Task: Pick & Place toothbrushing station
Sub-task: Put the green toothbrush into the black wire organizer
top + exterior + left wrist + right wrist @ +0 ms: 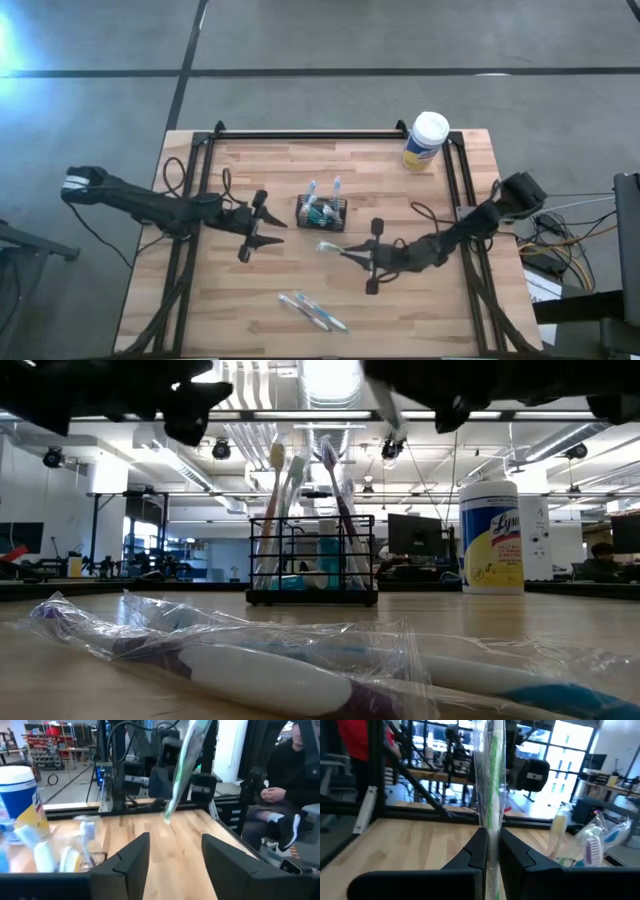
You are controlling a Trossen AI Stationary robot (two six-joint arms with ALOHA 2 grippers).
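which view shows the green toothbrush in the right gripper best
The right wrist view: the wrapped green toothbrush stands clamped in the right gripper. The left wrist view shows it from afar, the high view small, the low view barely.

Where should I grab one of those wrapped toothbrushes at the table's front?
Mid-handle, down from above, closing across its width: the wrapped toothbrushes lie flat, thin, side by side. The right gripper holds a green one; the open left gripper is free.

Bright ceiling lights (330, 380) glare over an open workshop, grey floor (330, 40) all around, big windows (570, 750) glowing behind
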